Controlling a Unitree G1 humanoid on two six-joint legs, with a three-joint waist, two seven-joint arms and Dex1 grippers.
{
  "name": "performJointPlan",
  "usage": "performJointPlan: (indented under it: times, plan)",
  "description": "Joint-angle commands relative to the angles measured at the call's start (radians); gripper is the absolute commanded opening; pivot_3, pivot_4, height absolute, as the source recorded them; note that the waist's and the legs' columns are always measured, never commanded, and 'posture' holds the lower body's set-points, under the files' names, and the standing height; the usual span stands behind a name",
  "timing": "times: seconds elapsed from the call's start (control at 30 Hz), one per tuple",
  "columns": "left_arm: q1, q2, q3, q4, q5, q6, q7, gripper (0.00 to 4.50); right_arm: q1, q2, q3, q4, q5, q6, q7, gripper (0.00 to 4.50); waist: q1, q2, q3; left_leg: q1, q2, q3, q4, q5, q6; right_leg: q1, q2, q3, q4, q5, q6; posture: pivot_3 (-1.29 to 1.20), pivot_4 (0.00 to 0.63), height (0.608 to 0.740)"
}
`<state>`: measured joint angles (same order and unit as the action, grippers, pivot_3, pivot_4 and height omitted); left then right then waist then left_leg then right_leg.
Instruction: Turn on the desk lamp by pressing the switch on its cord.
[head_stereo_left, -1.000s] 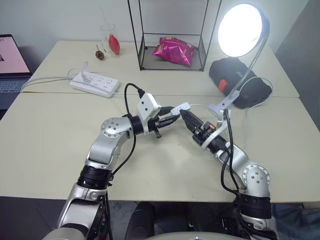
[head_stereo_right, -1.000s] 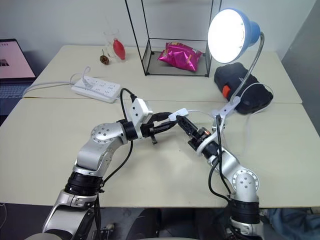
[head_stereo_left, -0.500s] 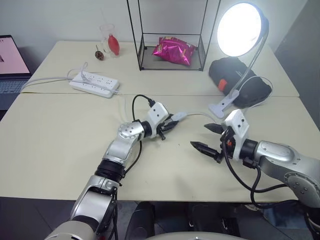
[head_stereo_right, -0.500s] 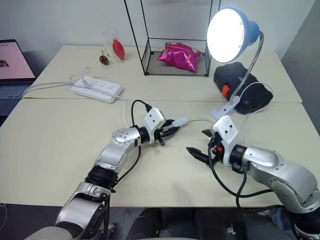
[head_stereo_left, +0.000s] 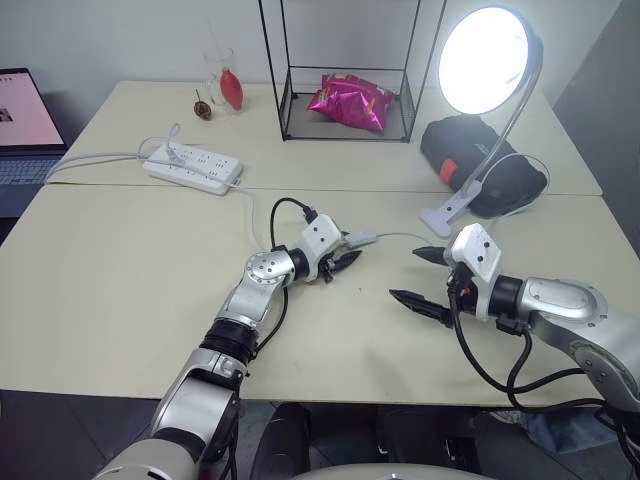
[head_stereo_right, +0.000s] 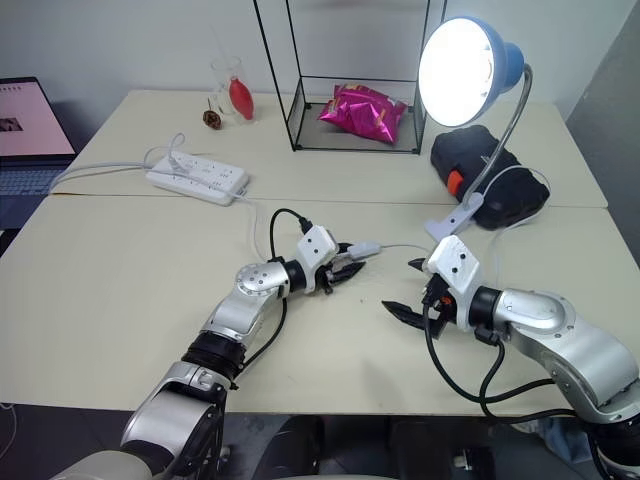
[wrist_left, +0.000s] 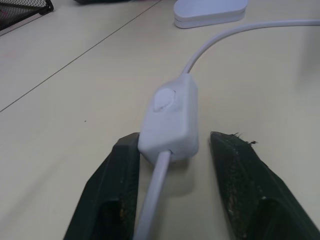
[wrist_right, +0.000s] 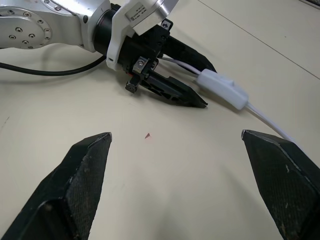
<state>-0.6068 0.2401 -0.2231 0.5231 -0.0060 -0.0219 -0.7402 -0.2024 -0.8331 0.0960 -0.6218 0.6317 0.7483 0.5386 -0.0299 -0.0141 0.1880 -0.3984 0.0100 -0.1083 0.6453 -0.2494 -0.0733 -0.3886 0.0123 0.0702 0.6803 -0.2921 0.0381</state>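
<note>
The desk lamp (head_stereo_right: 470, 72), with its blue shade and silver gooseneck, is lit; its white clip base (head_stereo_left: 445, 213) rests on the table. The thin white cord (head_stereo_left: 400, 236) runs from there to the switch (wrist_left: 169, 120), which lies flat on the table. My left gripper (head_stereo_left: 350, 260) is open at the switch's near end, which lies between the two black fingers (wrist_left: 117, 180); one side touches and the other has a gap. My right gripper (head_stereo_right: 400, 286) stands wide open to the right of the switch (wrist_right: 223, 89), holding nothing.
A white power strip (head_stereo_left: 192, 166) lies at the back left, near a laptop (head_stereo_left: 20, 120). A black wire frame (head_stereo_left: 345, 70) holding a pink bag (head_stereo_left: 348, 100), a glass (head_stereo_left: 222, 82) and a black pouch (head_stereo_left: 480, 165) stand along the back.
The left gripper came down to the table with the switch and its fingers opened. The right arm drew back to the right. The lamp stayed lit throughout.
</note>
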Motion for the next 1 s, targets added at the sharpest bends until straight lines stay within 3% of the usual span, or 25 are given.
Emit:
performJointPlan:
  times: [0.03, 0.2, 0.43, 0.53, 0.73, 1.0]
  plan:
    - [0.012, 0.011, 0.008, -0.028, -0.01, 0.021, -0.023, 3.33, -0.007, -0.004, -0.041, -0.009, -0.02, -0.008, 0.025, 4.38, 0.0, 0.0, 0.0, 0.0, 0.0, 0.0, 0.0, 0.0, 0.0, 0.0, 0.0, 0.0, 0.0, 0.0, 0.0, 0.0, 0.15, 0.74]
    - [0.05, 0.062, 0.036, -0.162, -0.037, 0.056, -0.052, 4.26, -0.019, -0.019, -0.059, 0.006, -0.037, -0.006, 0.061, 4.38, -0.004, 0.0, 0.0, 0.0, 0.0, 0.0, 0.0, 0.0, 0.0, 0.0, 0.0, 0.0, 0.0, 0.0, 0.0, 0.0, 0.15, 0.74]
    - [0.12, 0.183, 0.152, -0.505, -0.146, 0.244, -0.064, 4.26, -0.052, -0.038, -0.081, 0.044, -0.06, -0.02, 0.121, 4.38, -0.003, -0.001, 0.001, 0.0, 0.001, -0.001, 0.0, 0.0, 0.0, 0.0, 0.0, 0.0, 0.0, 0.0, -0.001, 0.0, 0.15, 0.74]
    - [0.161, 0.29, 0.236, -0.63, -0.186, 0.382, -0.058, 4.26, -0.069, -0.056, -0.094, 0.066, -0.074, -0.036, 0.164, 4.38, -0.004, -0.001, 0.001, 0.001, 0.002, 0.0, 0.0, 0.0, 0.0, 0.0, 0.0, 0.0, 0.001, 0.0, -0.001, 0.0, 0.15, 0.74]
    - [0.345, 0.504, 0.409, -0.793, -0.266, 0.484, -0.123, 4.26, -0.059, -0.081, -0.122, 0.166, -0.171, -0.2, 0.242, 4.38, -0.006, -0.001, 0.001, 0.001, 0.002, 0.0, -0.001, 0.0, 0.0, 0.0, 0.0, 0.0, 0.0, 0.0, -0.001, 0.0, 0.15, 0.74]
    - [0.493, 0.514, 0.503, -0.878, -0.352, 0.546, -0.1, 4.26, -0.084, -0.082, -0.123, 0.262, -0.203, -0.31, 0.36, 4.38, 0.002, -0.001, 0.001, 0.001, 0.002, 0.0, 0.0, 0.0, 0.0, 0.0, -0.002, 0.0, 0.0, 0.0, -0.001, 0.0, 0.15, 0.74]
